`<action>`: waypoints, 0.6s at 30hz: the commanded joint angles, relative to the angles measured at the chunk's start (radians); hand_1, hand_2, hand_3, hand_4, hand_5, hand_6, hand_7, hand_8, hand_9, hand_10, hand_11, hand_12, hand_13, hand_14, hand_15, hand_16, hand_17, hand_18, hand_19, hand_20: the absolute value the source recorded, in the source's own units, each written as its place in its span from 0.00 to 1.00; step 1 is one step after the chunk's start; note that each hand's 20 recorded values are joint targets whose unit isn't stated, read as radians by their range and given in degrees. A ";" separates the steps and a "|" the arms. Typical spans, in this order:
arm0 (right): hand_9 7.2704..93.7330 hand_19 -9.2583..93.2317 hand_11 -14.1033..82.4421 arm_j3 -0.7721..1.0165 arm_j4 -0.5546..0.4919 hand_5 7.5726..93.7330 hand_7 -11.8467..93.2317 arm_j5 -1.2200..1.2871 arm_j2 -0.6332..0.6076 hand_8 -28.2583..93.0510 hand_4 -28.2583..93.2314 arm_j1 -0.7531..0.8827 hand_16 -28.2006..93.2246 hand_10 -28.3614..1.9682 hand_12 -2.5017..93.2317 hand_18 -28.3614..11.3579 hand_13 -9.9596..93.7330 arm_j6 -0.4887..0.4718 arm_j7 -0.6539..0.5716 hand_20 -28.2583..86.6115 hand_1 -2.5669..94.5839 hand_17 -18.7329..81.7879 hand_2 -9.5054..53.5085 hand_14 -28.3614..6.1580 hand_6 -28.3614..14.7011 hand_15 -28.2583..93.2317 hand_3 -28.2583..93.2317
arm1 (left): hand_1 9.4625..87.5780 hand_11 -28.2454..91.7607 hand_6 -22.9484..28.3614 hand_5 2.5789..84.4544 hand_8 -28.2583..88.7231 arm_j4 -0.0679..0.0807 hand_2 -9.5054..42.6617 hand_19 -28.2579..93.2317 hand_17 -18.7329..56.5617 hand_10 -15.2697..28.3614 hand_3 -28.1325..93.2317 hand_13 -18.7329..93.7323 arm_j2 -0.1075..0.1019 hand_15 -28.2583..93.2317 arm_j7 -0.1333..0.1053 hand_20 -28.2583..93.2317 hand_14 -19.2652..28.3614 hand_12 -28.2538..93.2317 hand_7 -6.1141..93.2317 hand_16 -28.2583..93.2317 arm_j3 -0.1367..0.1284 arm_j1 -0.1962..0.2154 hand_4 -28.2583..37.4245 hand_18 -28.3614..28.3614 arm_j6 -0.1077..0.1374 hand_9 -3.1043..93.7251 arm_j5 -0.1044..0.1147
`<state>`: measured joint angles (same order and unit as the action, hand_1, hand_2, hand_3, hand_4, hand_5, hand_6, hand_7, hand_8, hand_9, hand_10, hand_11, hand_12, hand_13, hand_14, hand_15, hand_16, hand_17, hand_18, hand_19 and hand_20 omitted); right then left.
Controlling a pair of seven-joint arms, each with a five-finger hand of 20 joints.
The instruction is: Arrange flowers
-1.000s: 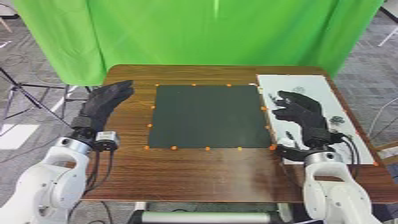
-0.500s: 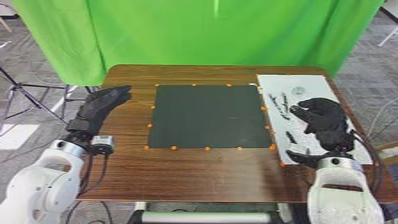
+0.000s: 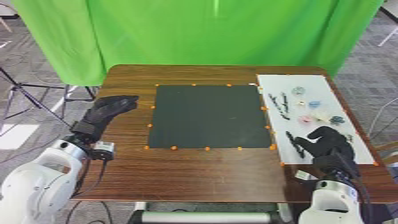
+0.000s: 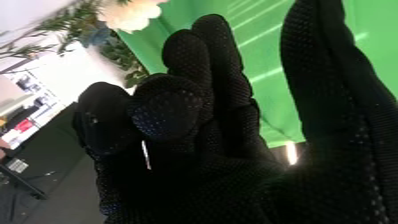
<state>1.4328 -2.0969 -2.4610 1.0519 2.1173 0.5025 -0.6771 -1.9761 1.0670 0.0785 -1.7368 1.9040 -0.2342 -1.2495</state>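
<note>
My right hand: palm of the glove [image 3: 329, 145] is over the lower part of the white sheet at the right of the frame. Fingers loosely bent, a couple curled in more than the rest, one digit pretty much straight, so I'd call it partway open. Can't make out anything in its grip.
Dark stem by the glove: one [image 3: 292, 139] lies on the sheet, just beside that hand.
Flower heads: pink one [image 3: 306, 119] and dusty blue one [image 3: 337, 120] sit above the hand in the frame, with a light blue one [image 3: 314, 104] higher and a pale green one [image 3: 298, 91] near the sheet's upper end.
Leafy stems: thin dark ones [image 3: 285, 102] along the sheet's left side, left of the blooms.
Wrist cam: cream flower [image 4: 129, 15] and green foliage [image 4: 67, 24] out past my fingers.
Black mat: big dark rectangle [image 3: 209, 117], mid-frame, orange markers round its edge.
My left hand: glove [image 3: 105, 109] at the left of the frame, fingers relaxed, nothing in them that I can see.
Backdrop: green curtain [image 3: 195, 35] across the top.
</note>
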 commanded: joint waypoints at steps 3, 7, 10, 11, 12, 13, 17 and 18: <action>0.61 1.00 0.67 -0.002 0.027 0.50 0.63 -0.011 0.015 0.13 0.04 0.031 0.51 0.46 0.50 0.33 0.84 -0.091 -0.028 0.76 0.47 0.71 0.00 0.64 0.67 0.82 0.74 | 0.25 0.38 0.59 0.49 0.20 -0.006 0.22 0.30 0.29 0.72 0.71 0.44 0.008 0.29 0.036 0.32 0.77 0.32 0.15 0.23 -0.019 0.000 0.18 0.67 -0.055 0.45 -0.004; 0.61 1.00 0.67 -0.011 0.051 0.49 0.64 -0.022 0.014 0.13 0.04 0.022 0.51 0.47 0.50 0.34 0.84 -0.109 -0.029 0.76 0.48 0.72 0.00 0.65 0.67 0.82 0.74 | 0.25 0.38 0.59 0.49 0.20 -0.008 0.23 0.30 0.29 0.72 0.71 0.44 0.006 0.29 0.041 0.32 0.77 0.32 0.15 0.23 -0.020 0.001 0.18 0.67 -0.059 0.45 -0.004; 0.61 1.00 0.67 -0.010 0.062 0.48 0.64 -0.024 0.011 0.12 0.04 0.016 0.51 0.48 0.50 0.35 0.84 -0.125 -0.041 0.76 0.48 0.72 0.00 0.66 0.67 0.82 0.75 | 0.25 0.38 0.59 0.49 0.20 -0.010 0.23 0.30 0.29 0.72 0.71 0.44 0.006 0.29 0.047 0.32 0.77 0.32 0.14 0.23 -0.023 0.003 0.18 0.67 -0.069 0.45 -0.001; 0.61 1.00 0.67 -0.009 0.065 0.48 0.64 -0.026 0.011 0.12 0.04 0.015 0.51 0.48 0.50 0.35 0.85 -0.133 -0.043 0.76 0.48 0.72 0.00 0.66 0.67 0.82 0.75 | 0.25 0.38 0.59 0.49 0.20 -0.010 0.23 0.30 0.29 0.72 0.71 0.44 0.006 0.29 0.048 0.32 0.77 0.32 0.14 0.23 -0.023 0.002 0.19 0.67 -0.071 0.45 -0.002; 0.61 1.00 0.67 -0.011 0.066 0.48 0.64 -0.031 0.010 0.12 0.04 0.013 0.51 0.48 0.50 0.35 0.85 -0.145 -0.047 0.76 0.48 0.72 0.00 0.67 0.67 0.82 0.75 | 0.25 0.38 0.59 0.49 0.20 -0.010 0.23 0.30 0.29 0.72 0.71 0.44 0.006 0.29 0.049 0.32 0.77 0.32 0.14 0.23 -0.024 0.002 0.19 0.67 -0.073 0.45 -0.002; 0.61 1.00 0.67 -0.012 0.067 0.48 0.64 -0.040 0.010 0.12 0.04 0.012 0.51 0.48 0.50 0.35 0.85 -0.157 -0.049 0.76 0.49 0.73 0.00 0.67 0.67 0.82 0.75 | 0.25 0.38 0.59 0.49 0.20 -0.010 0.23 0.30 0.29 0.72 0.71 0.44 0.005 0.29 0.048 0.32 0.77 0.32 0.14 0.23 -0.024 0.001 0.19 0.67 -0.073 0.45 -0.002; 0.62 1.00 0.70 -0.028 0.058 0.47 0.65 -0.046 -0.013 0.15 0.04 -0.013 0.52 0.49 0.51 0.36 0.86 -0.308 -0.064 0.79 0.51 0.74 0.00 0.69 0.66 0.83 0.74 | 0.26 0.38 0.59 0.49 0.20 -0.022 0.23 0.30 0.29 0.72 0.71 0.44 -0.001 0.29 0.062 0.32 0.77 0.33 0.14 0.23 -0.037 0.008 0.19 0.67 -0.084 0.45 -0.001; 0.62 1.00 0.70 -0.035 0.060 0.47 0.65 -0.016 -0.024 0.17 0.04 -0.028 0.52 0.49 0.51 0.36 0.86 -0.331 -0.062 0.79 0.51 0.74 0.00 0.69 0.66 0.83 0.74 | 0.26 0.38 0.59 0.49 0.20 -0.025 0.23 0.30 0.29 0.72 0.71 0.44 -0.004 0.29 0.062 0.32 0.77 0.33 0.14 0.23 -0.040 0.008 0.19 0.67 -0.086 0.45 -0.003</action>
<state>1.4285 -2.0696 -2.4915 1.0599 2.1096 0.3609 -0.7075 -1.9787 1.0689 0.1176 -1.7560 1.9030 -0.2947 -1.2496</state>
